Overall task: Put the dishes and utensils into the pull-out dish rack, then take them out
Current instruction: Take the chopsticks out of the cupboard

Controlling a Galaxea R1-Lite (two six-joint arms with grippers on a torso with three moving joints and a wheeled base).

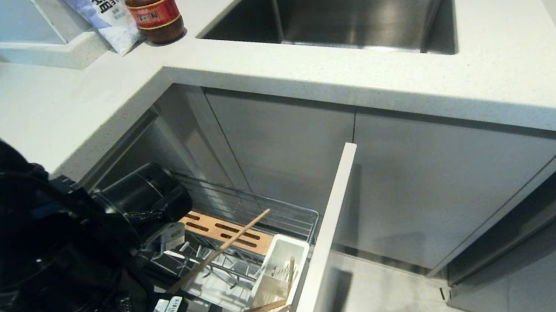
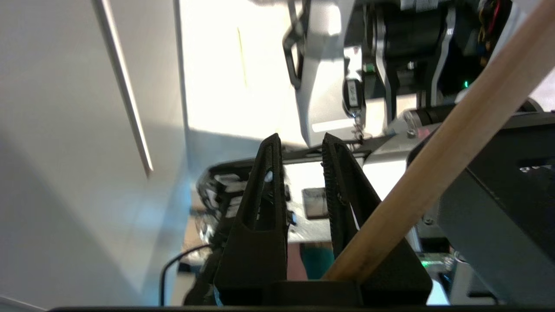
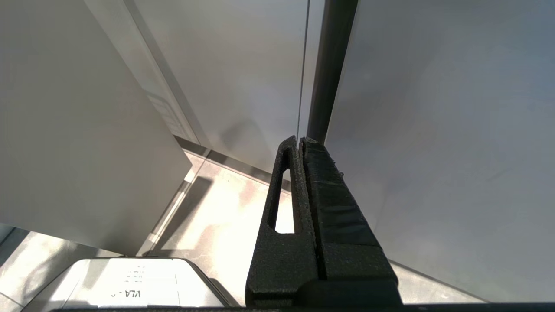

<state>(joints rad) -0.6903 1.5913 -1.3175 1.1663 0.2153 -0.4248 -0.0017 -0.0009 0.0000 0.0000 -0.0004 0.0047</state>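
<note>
Left hand (image 2: 301,173) pinches one long light-wood chopstick (image 1: 218,251) near its base, shaft slanting toward two o'clock over the chrome wire pull-out rack (image 1: 286,212); its white plastic cutlery tray (image 1: 299,245) lies at four o'clock.

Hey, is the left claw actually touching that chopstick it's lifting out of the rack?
Touching. The left wrist view shows the chopstick wedged against one finger at the base of the left claw, slanting out past it.
</note>
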